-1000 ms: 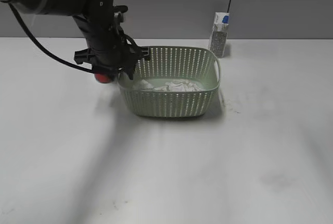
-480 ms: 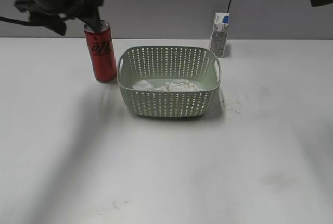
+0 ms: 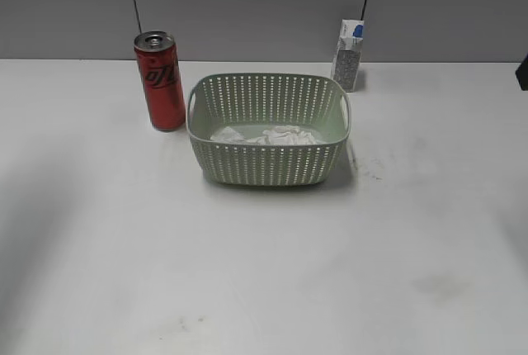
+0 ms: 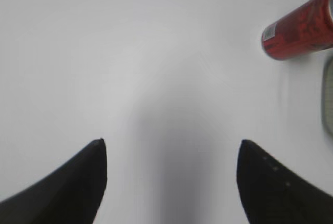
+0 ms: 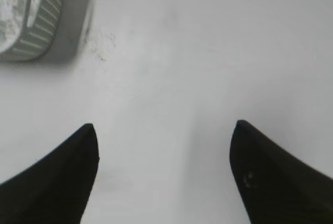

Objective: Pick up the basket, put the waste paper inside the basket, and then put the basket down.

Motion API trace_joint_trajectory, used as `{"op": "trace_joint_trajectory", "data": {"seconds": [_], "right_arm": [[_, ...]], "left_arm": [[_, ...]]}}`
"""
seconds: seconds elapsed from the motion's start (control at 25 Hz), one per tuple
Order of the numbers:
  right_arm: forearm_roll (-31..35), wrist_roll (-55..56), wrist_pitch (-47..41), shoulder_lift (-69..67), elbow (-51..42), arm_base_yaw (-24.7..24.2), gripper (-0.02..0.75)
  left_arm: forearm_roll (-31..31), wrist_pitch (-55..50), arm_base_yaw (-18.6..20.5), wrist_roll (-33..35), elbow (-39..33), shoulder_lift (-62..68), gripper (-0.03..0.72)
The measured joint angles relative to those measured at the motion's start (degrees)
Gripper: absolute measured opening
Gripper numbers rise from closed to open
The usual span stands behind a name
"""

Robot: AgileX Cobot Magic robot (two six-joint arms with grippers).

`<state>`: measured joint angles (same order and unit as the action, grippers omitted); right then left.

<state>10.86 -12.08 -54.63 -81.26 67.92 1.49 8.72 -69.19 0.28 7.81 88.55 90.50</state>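
The basket [image 3: 268, 128] sits on the white worktop [image 3: 264, 272] just above the frame's centre, with the waste paper [image 3: 268, 134] lying crumpled on its floor. A red can [image 3: 160, 81] stands upright just left of it; a small carton [image 3: 347, 54] stands behind its right corner. Both wrist views show spread, empty fingers, left [image 4: 73, 187] and right [image 5: 62, 174], over bare worktop.
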Motion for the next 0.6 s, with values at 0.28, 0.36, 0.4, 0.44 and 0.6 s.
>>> {"op": "trace_joint_trajectory", "data": {"seconds": [0.28,0.36,0.4,0.44,0.6], "right_arm": [[-1.25,0.25,-9.57,3.16,0.0,-0.05,0.59],[-0.64,0.37,-10.01,6.13,0.0,-0.05,0.59],[-0.38,0.68,-10.08,7.95,0.0,-0.05,0.59],[-0.14,1.09,-10.14,9.57,0.0,-0.05,0.59],[0.86,1.76,-10.25,17.04,0.0,-0.05,0.59]], "left_arm": [[-2.27,-0.1,0.06,0.74,-14.64,-14.23,0.589],[-2.27,0.77,0.06,0.74,-19.43,-19.33,0.589],[-2.27,1.62,0.06,0.74,-21.98,-22.1,0.589],[-2.21,2.45,0.06,0.74,-24.4,-24.33,0.589],[-2.02,5.11,0.06,0.86,-32.51,-35.22,0.589]]}}
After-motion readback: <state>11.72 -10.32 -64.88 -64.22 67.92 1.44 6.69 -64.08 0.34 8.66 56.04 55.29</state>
